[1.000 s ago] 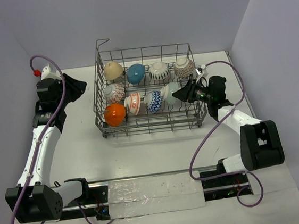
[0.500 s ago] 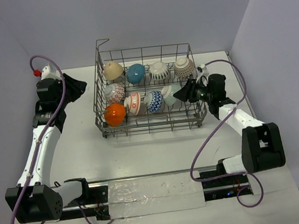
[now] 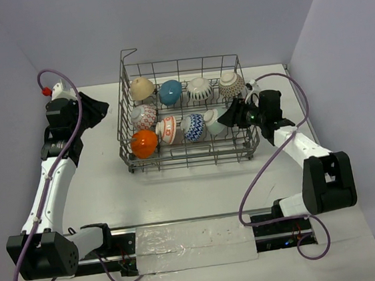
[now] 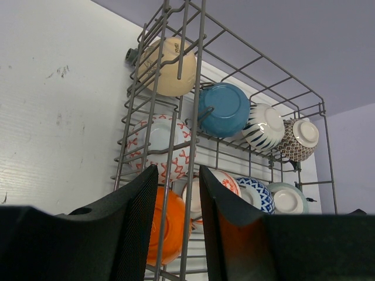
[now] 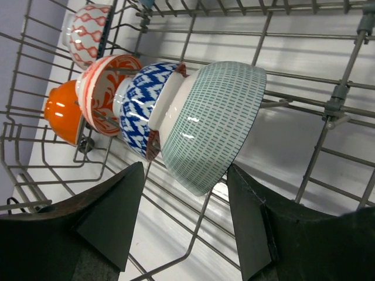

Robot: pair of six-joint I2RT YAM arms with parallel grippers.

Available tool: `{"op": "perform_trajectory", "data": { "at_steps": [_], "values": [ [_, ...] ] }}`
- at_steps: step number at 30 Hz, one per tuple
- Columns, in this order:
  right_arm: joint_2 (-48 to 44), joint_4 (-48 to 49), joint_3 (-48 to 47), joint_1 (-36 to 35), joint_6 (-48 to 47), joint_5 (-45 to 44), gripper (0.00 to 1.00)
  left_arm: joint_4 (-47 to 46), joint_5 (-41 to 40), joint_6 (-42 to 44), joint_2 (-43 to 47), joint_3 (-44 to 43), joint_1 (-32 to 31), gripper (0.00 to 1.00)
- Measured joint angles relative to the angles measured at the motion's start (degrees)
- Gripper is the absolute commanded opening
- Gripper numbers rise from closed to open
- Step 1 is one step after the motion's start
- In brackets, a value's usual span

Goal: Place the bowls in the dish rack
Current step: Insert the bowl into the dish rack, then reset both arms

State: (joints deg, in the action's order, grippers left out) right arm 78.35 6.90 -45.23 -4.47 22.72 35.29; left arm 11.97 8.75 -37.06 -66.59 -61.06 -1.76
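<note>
Green bowl, front-right in rack: glazed ceramic, rigid, slick, chippable; pinch at rim. Right tool spread, straddling bowl, not gripping. Left tool parted, empty, left of rack.

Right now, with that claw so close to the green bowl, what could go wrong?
The right gripper is open, a finger either side of the pale green bowl, which rests tilted against the blue-white patterned bowl. If it pulls back crookedly, a finger might clip the rim and tip that bowl, perhaps disturbing the row. The fingers are also close to the wires of the dish rack and could snag one.
</note>
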Motion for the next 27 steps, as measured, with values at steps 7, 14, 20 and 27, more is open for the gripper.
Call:
{"op": "perform_trajectory", "data": {
  "at_steps": [7,14,20,27],
  "values": [
    [-0.5,-4.6,-2.3,-1.0,-2.0,-3.0,0.68,0.0,0.0,0.0,0.0,0.0,0.0,0.4],
    [-4.5,-8.0,-3.8,-1.6,-4.1,-4.8,0.69,0.0,0.0,0.0,0.0,0.0,0.0,0.4],
    [-5.7,-10.9,-5.0,-2.8,-5.2,-6.3,0.7,-0.1,0.3,0.0,0.0,0.0,0.0,0.4],
    [-12.0,-14.3,-7.4,-3.3,-5.7,-6.4,0.7,-0.1,0.4,0.0,-0.6,0.0,-0.7,0.4]
  ]
}}
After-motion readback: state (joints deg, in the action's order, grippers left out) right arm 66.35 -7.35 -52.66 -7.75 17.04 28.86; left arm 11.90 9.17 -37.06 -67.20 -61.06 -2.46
